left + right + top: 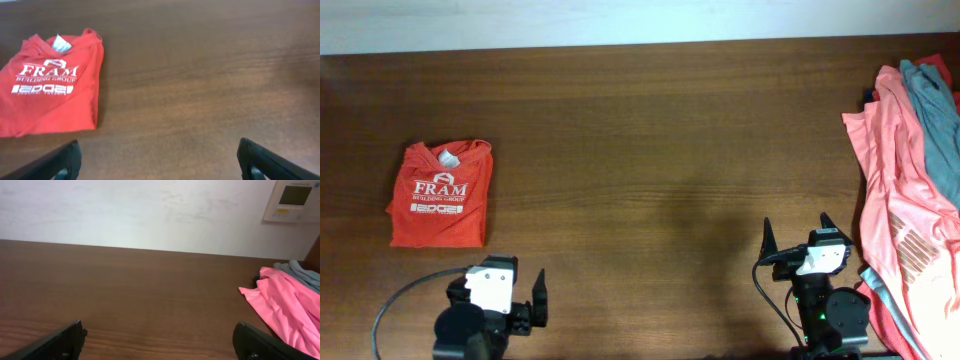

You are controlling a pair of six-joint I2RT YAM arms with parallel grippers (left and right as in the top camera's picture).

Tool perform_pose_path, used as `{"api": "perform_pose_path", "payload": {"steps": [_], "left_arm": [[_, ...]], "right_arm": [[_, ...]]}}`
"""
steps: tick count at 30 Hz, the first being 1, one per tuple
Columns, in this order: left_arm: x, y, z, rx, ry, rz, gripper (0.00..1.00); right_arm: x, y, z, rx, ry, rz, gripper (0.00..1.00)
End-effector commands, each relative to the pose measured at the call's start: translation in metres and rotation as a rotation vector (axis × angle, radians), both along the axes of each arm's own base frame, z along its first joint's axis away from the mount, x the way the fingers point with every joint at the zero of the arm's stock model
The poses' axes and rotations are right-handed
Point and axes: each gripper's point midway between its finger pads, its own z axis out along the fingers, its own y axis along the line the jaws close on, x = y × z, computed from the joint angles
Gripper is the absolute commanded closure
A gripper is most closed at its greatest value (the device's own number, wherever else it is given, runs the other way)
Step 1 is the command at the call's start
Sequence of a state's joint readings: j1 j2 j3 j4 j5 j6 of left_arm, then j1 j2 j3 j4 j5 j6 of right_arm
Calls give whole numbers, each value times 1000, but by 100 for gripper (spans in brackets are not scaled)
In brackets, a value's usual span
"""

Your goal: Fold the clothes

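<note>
An orange-red T-shirt [440, 195] lies folded into a neat rectangle at the table's left, its white "FRAM" print facing up; the left wrist view shows the orange-red T-shirt [50, 90] at upper left. Unfolded salmon-pink shirts [905, 200] are heaped along the right edge with a grey garment [935, 120] on top; the right wrist view catches the pink shirts [285, 305] and the grey garment [305, 272] at far right. My left gripper [498, 285] [159, 150] hovers open near the front edge, below the folded shirt. My right gripper [796, 225] [159, 327] stands open just left of the pile, holding nothing.
The dark wooden table [650, 150] stretches between the folded shirt and the pile. A white wall runs behind it, with a small control panel [295, 200] mounted at the upper right. A cable [400, 300] loops beside the left arm.
</note>
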State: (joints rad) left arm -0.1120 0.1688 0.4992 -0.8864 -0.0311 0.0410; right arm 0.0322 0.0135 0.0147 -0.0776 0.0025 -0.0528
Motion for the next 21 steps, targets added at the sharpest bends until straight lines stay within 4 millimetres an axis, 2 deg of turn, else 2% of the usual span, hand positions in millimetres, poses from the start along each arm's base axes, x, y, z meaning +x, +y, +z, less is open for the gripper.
{"api": "perform_pose_path", "payload": {"steps": [1,8,12,17,21], "left_arm": [[4,2,-13,5,-39,10,1],[29,0,-29,-11,-174,13,1],[47,0,-28,-18,-269,22,1],[62,17,-7,28,-446,103,1],[66,18,-6,60,-488,99,1]], "right_arm": [[0,-1,-2,1,0,-4,1],[0,-1,-2,1,0,-4,2],[0,-1,-2,1,0,-4,1],[0,-1,-2,1,0,-4,1],[0,-1,-2,1,0,-4,2]]}}
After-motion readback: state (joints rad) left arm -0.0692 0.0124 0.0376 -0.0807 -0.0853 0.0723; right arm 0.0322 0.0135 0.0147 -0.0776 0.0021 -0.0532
